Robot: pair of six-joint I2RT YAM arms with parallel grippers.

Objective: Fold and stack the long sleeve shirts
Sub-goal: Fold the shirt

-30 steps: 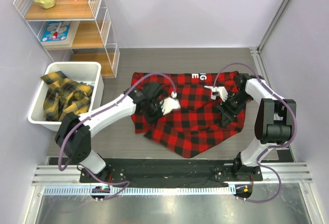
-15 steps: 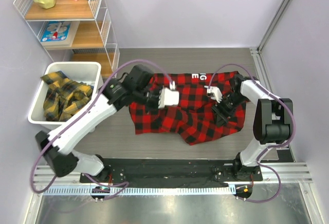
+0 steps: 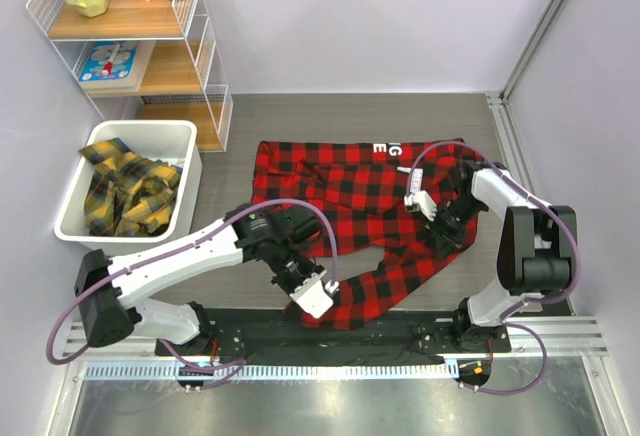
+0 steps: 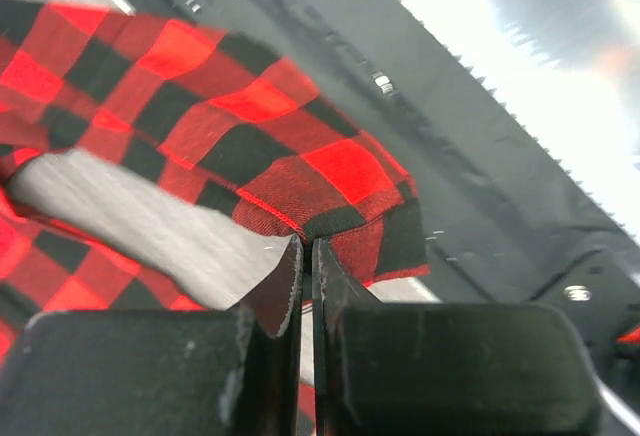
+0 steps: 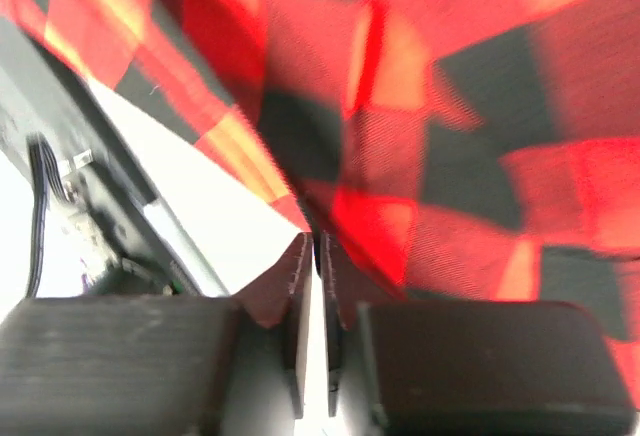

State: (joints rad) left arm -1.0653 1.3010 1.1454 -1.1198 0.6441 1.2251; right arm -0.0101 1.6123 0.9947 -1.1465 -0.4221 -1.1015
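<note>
- Grey desk (image 3: 350, 116) under plain lilac walls. A white bin (image 3: 190, 134) stands at its left edge and holds yellow-and-black shirts (image 3: 125, 191) in a loose heap, not yet folded.
- Red-and-black shirt (image 3: 350, 191): spread over the middle of the desk, rumpled, with its far edge roughly straight and white lettering (image 3: 388, 148) showing along that edge. One sleeve (image 3: 385, 274) runs diagonally from the right side to the near edge.
- Left gripper (image 3: 318, 301): at the near edge, clenched on the very tip of that sleeve's cuff, with only a thin lip of cloth between the jaws.
- Right gripper (image 3: 420, 201): on the shirt's right side, jaws drawn almost together with cloth bunched at the tips, apparently pinching it. The wrist view is blurred, so how many layers are caught cannot be told.
- Risk 1: so shallow a hold on the cuff may slip under any pull. The sleeve would then drop over the black base rail (image 3: 400, 331), where it could snag.
- Risk 2: soft flannel drags, so opposed pulls by the two arms would skew the body and spoil a square fold.
- Risk 3: an extra layer caught in the right pinch would lift the body along with it.
</note>
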